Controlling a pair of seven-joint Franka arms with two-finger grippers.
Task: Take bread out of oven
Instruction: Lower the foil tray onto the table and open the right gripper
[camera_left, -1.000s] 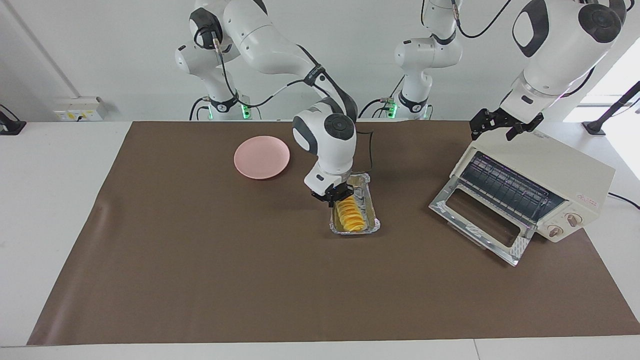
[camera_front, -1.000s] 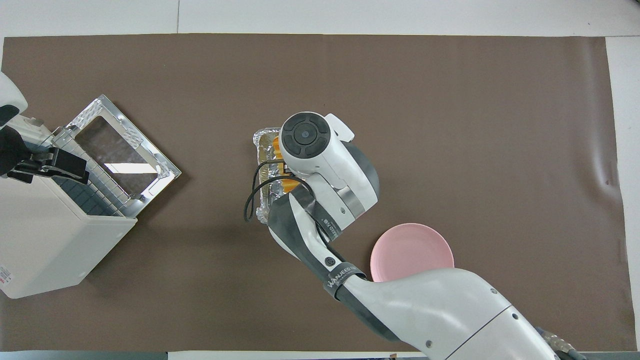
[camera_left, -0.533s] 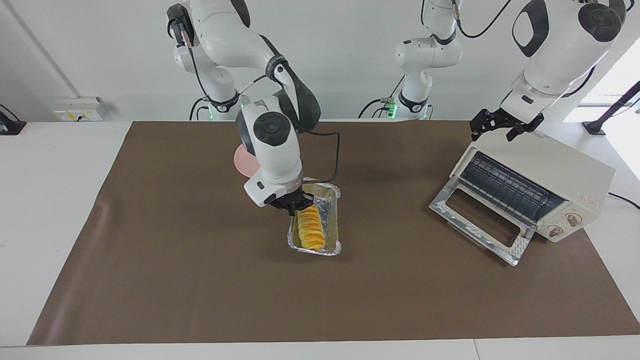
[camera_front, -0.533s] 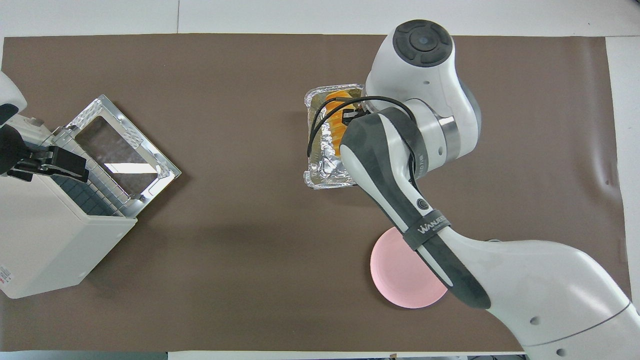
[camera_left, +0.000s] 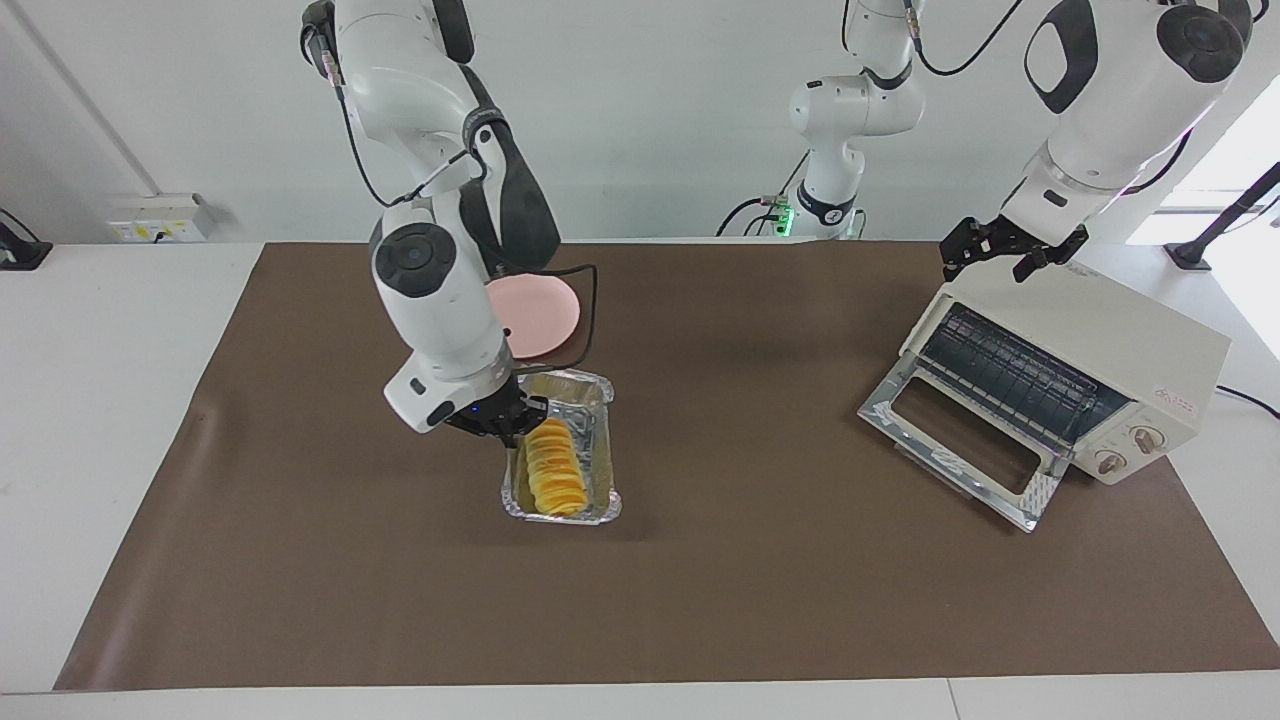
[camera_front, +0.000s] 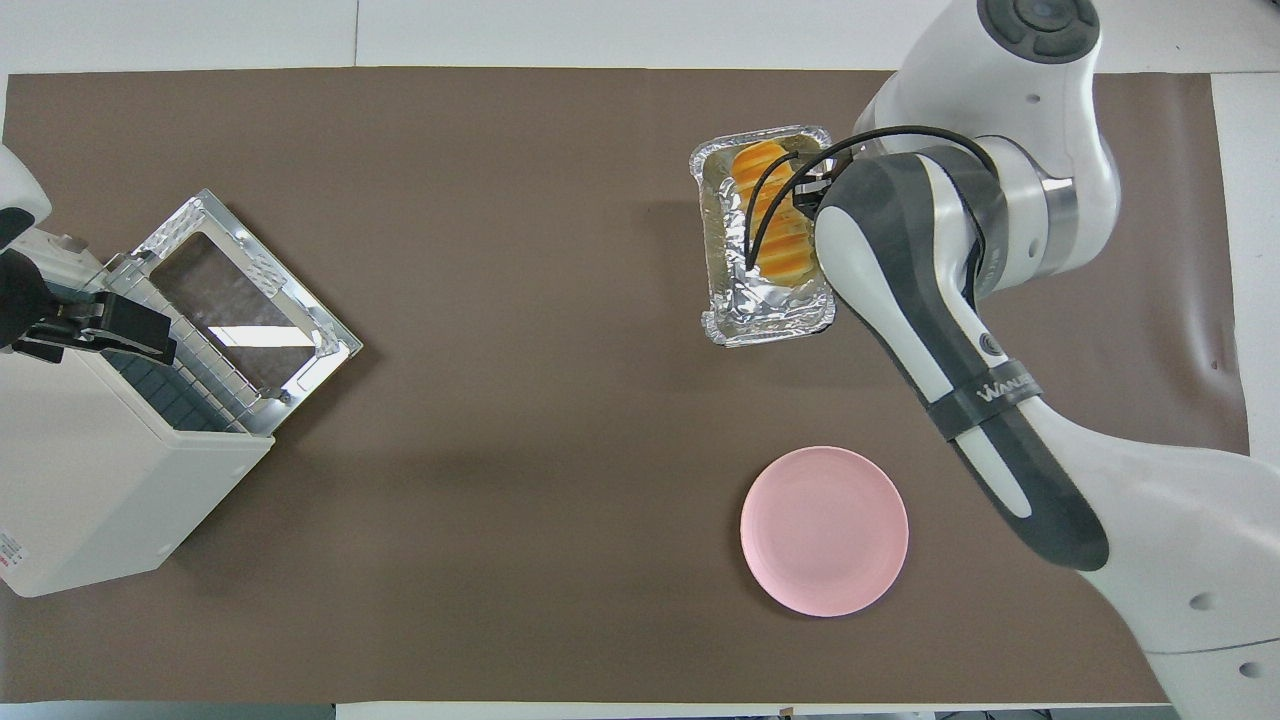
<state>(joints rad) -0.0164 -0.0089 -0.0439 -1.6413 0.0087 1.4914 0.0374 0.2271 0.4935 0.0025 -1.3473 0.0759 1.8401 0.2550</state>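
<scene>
Your right gripper (camera_left: 512, 432) has its fingers clamped on the tray (camera_left: 604, 470) rim; the bread (camera_left: 555, 468) lies in the tray, just beside them. Your left gripper (camera_left: 1008, 250) waits over the oven (camera_left: 1100, 350), fingers apart.

A robot lab made up as a mock kitchen. Two white arms are bolted along a white table (camera_left: 90, 400) beside a brown mat (camera_left: 700, 580), cabled, against a bare wall. On the mat stand a toaster oven (camera_left: 1100, 350) and pink plate (camera_front: 824, 530).
</scene>
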